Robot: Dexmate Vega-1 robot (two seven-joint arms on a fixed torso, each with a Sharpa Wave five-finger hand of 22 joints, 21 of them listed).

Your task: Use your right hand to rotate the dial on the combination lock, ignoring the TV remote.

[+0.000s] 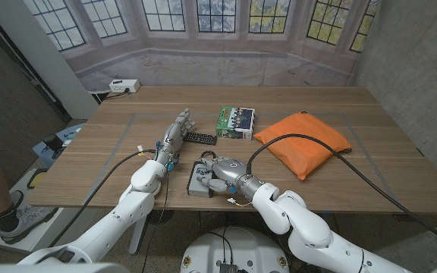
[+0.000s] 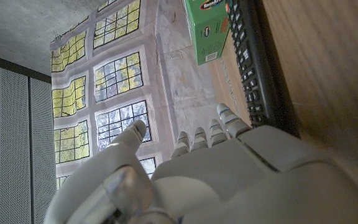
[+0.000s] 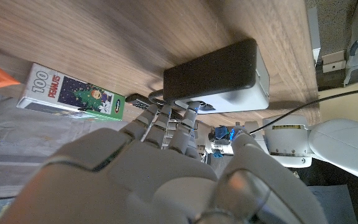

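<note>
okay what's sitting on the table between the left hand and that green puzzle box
The black TV remote lies between them: in the head view it sits just right of the left hand and left of the green box. The left wrist view shows the same.

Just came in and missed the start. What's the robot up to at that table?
The right hand is reaching over the combination lock box near the table's front edge, fingers at its grey face; whether they grip the dial can't be seen. The left hand waits with fingers apart beside the TV remote. A green box and an orange cushion lie further back.
</note>
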